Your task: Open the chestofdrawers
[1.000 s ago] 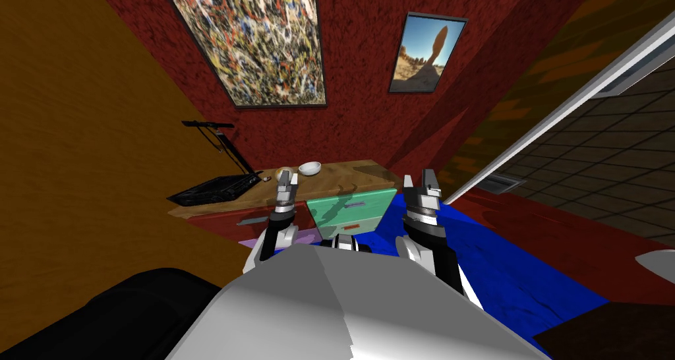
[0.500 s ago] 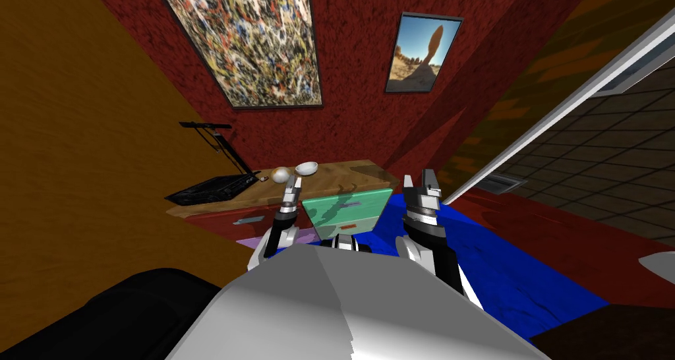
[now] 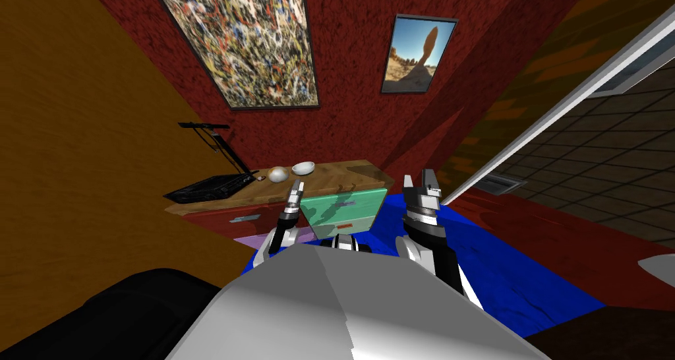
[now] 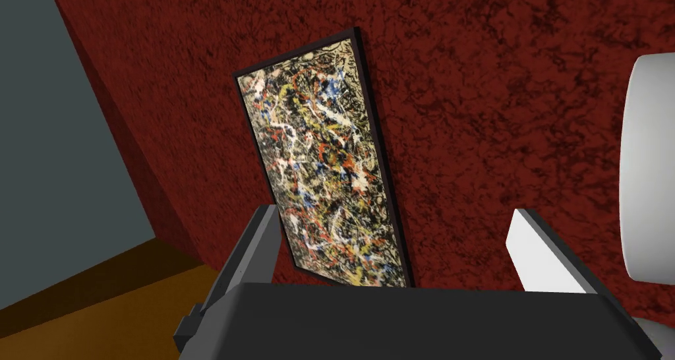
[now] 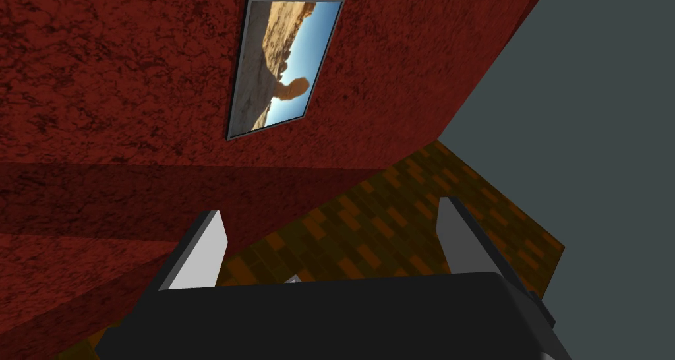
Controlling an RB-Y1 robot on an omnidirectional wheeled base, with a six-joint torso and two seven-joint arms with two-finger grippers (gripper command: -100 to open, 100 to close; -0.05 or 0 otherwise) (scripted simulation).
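The chest of drawers point(image 3: 329, 175) stands against the red wall, ahead of me, with a wooden top. Its right half has green drawer fronts point(image 3: 346, 208) with small handles; its left half has a red front point(image 3: 224, 219) with a grey handle. My left gripper point(image 3: 294, 192) is raised in front of the seam between the red and green fronts, fingers open. My right gripper point(image 3: 420, 182) is held up beside the chest's right end, also open. Both wrist views face the wall, with open fingers point(image 4: 254, 257) point(image 5: 198, 250) and nothing between them.
A black laptop point(image 3: 207, 188), a round pale object point(image 3: 277, 174) and a white bowl point(image 3: 303, 168) lie on the chest's top. A blue rug point(image 3: 501, 257) covers the floor to the right. A dark part of my own body is at my lower left. An orange wall stands at left.
The whole head view has shifted a little, so I have moved slightly. My left gripper has swung right and lower, from before the red front toward the green drawers. The right gripper has held still.
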